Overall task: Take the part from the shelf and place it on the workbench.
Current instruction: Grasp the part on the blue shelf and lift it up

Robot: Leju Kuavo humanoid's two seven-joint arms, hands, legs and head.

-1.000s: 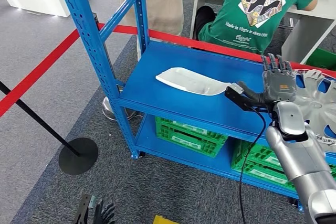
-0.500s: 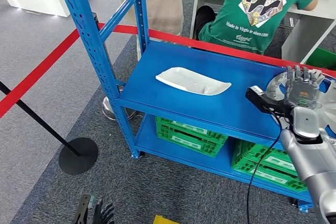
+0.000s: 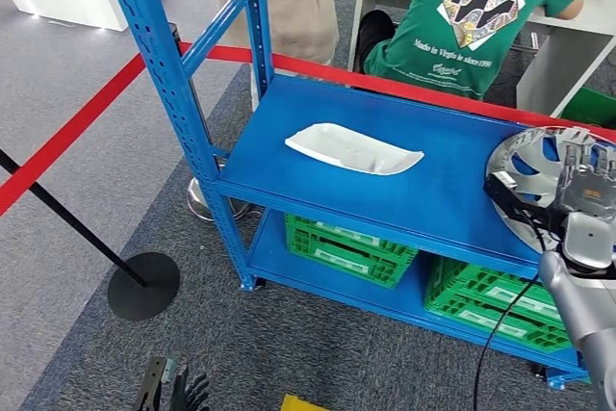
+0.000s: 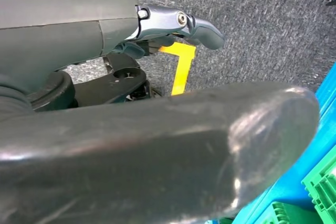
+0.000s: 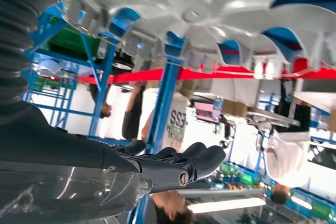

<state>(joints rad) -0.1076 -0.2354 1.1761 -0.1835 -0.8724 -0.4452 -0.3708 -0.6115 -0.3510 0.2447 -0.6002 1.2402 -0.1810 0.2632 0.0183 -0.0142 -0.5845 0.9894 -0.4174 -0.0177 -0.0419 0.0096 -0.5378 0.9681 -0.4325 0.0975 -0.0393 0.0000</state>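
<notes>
Head view has the right hand (image 3: 584, 192) raised at the far right end of the blue steel shelf (image 3: 377, 151), its dark fingers (image 3: 574, 156) upright and apart, holding nothing. Just beyond them, partly under the hand, lies the round silver plastic wheel cover (image 3: 526, 166), flat on the shelf board with blue showing through its cut-outs. Right wrist view puts the cover's spokes close above the fingers, with a gap between them, so I judge no contact yet. The other candidate part, a long white curved plastic panel (image 3: 352, 149), lies well apart from the fingers toward the shelf's middle. Which of the two the task means, I cannot tell; the hand's place suggests the cover.

Risks, as I judge them: the cover is wide, thin and slick, so fingers closing on the rim alone may slip or tip it. Pushing in from the front edge could slide it toward the back of the shelf instead of seating it in the hand. A black cable (image 3: 501, 320) hangs from the wrist in front of the shelf edge and the green plastic crates (image 3: 348, 247) below, and could snag on withdrawal. Two people sit and stand close behind the red tape (image 3: 80, 122).

Left hand (image 4: 158, 145) hangs low over grey carpet; whether its fingers are spread or curled I cannot tell
</notes>
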